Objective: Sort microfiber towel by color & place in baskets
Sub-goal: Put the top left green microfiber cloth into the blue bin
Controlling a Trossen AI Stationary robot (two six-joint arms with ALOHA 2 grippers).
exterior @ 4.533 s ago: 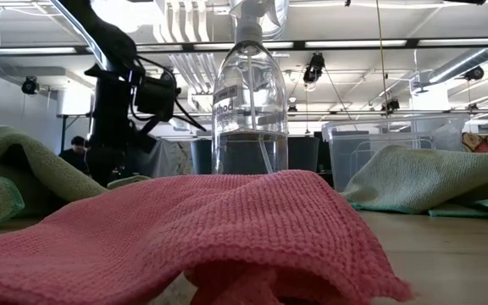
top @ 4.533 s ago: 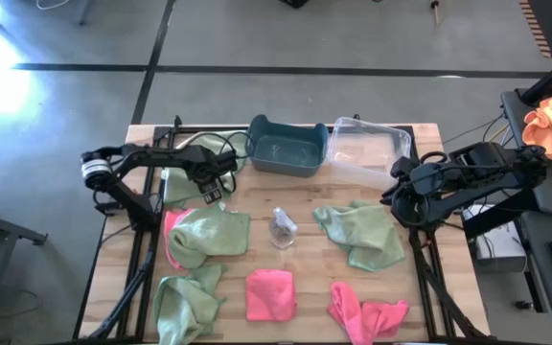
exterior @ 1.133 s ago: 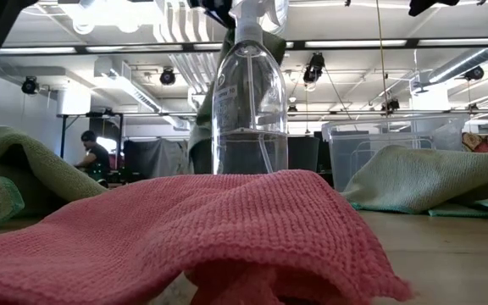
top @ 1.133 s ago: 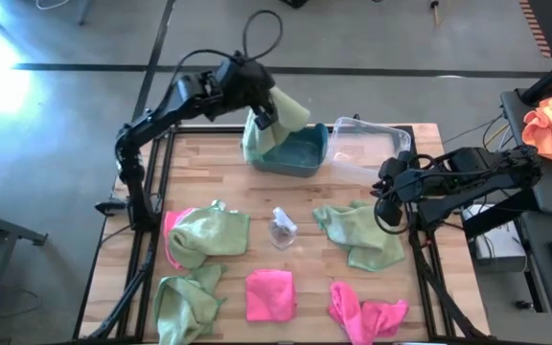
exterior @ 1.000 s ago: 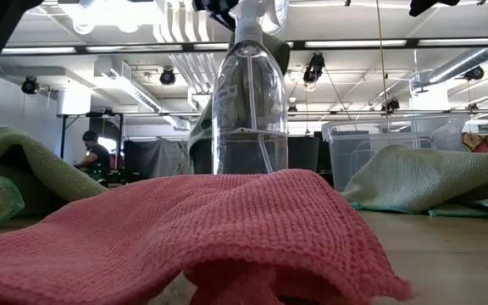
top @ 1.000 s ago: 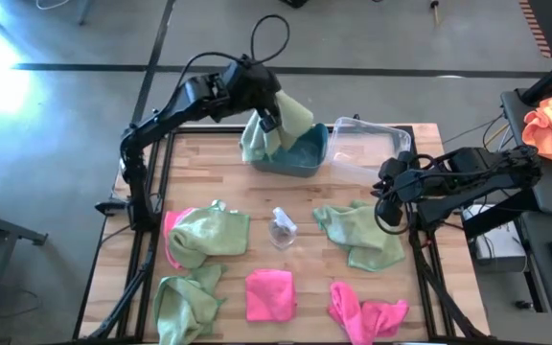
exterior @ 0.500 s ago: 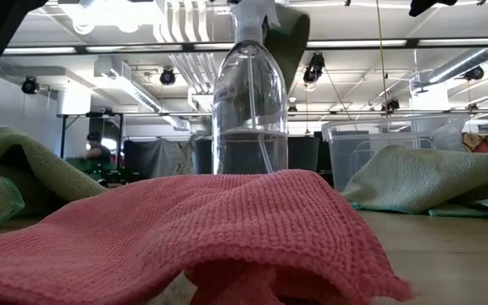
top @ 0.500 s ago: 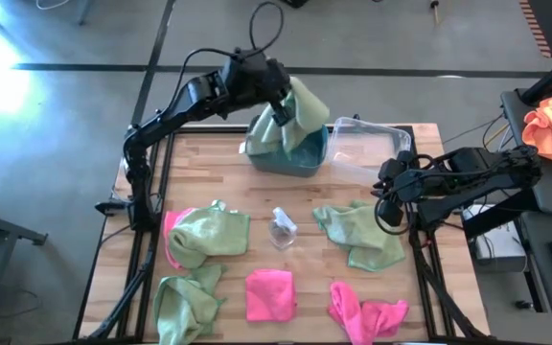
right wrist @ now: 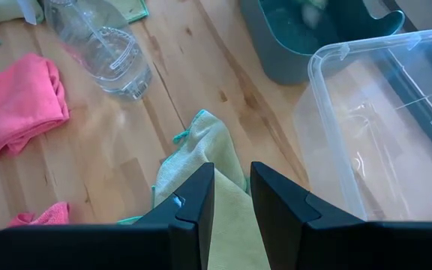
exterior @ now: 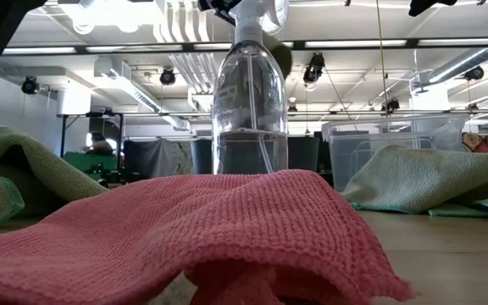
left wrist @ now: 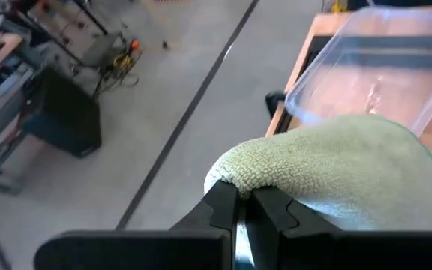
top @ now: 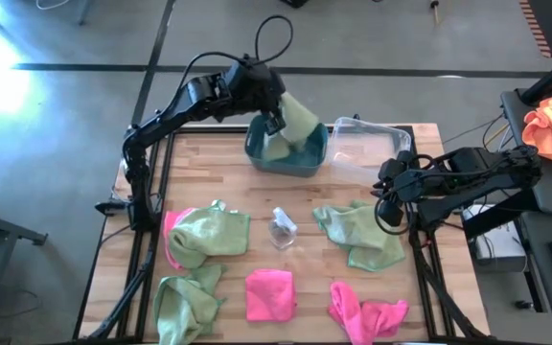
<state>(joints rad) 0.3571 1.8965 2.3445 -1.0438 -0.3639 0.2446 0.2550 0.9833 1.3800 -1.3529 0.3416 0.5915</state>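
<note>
Over the teal basket (top: 287, 150) — left gripper (top: 277, 123) clamped on a green towel (top: 297, 120).

wood table (top: 228, 182), towels (top: 357, 235), baskets (top: 286, 153), spray btl (top: 282, 227)

Your left gripper (left wrist: 242, 206) is clamped tight, arm stretched far across; your right gripper (right wrist: 231, 187) hangs well above the table, fingers parted.

Pinched a light green towel (left wrist: 351, 169) between the closed fingers (left wrist: 220, 214) of the left tool (left wrist: 240, 214), cloth bulging outward past the tips. Hung above the wooden table (left wrist: 317, 45) edge. Had the clear basket (left wrist: 381, 64) just beyond the towel. Showed grey floor (left wrist: 163, 112) farther off, crossed by a dark line.
</note>
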